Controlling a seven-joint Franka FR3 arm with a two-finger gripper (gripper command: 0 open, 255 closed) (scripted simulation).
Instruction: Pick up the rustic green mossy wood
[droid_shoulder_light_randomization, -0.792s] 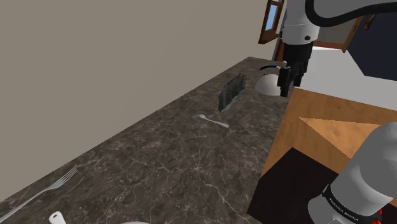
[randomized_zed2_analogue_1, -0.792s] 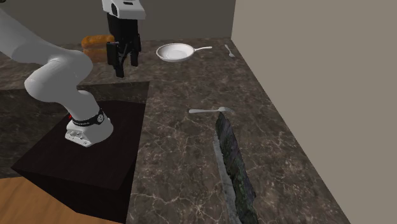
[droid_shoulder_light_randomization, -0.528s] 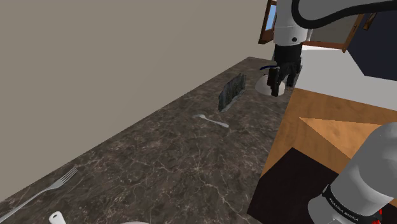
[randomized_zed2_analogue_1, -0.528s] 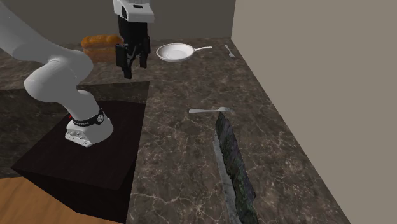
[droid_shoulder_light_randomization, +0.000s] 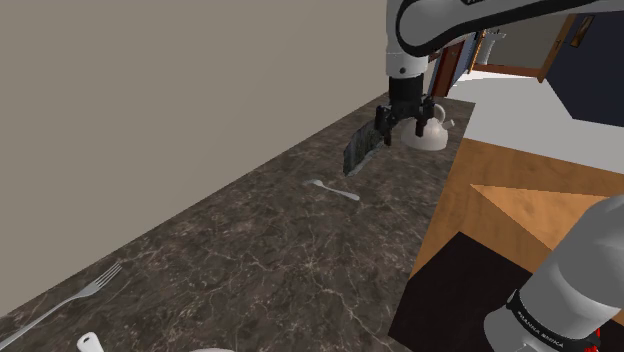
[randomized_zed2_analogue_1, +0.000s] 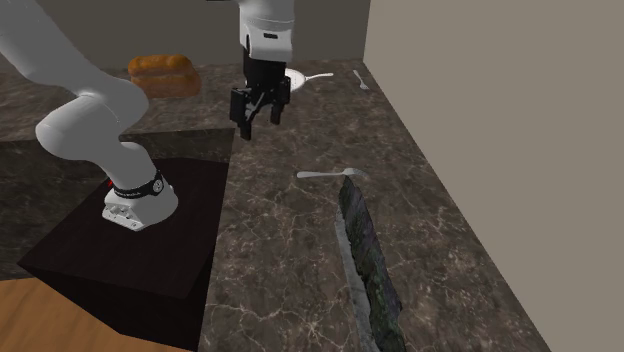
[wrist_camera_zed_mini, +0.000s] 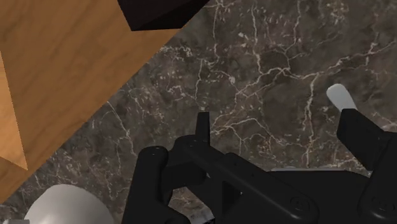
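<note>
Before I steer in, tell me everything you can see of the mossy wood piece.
The mossy wood is a long, thin slab, dark grey-green with brighter moss-green patches and a rough, bark-like face. It stands on its long edge on the dark marble counter, running alongside the wall. A spoon lies at one end; whether they touch is unclear. The open tool hangs apart from it.

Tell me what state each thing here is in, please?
Pincer: open, empty, above the counter.
Wood: standing on its long edge, untouched.
Spoon: lying flat by the wood's end.
Fork: lying flat.
Loaf: whole, on the counter.
</note>
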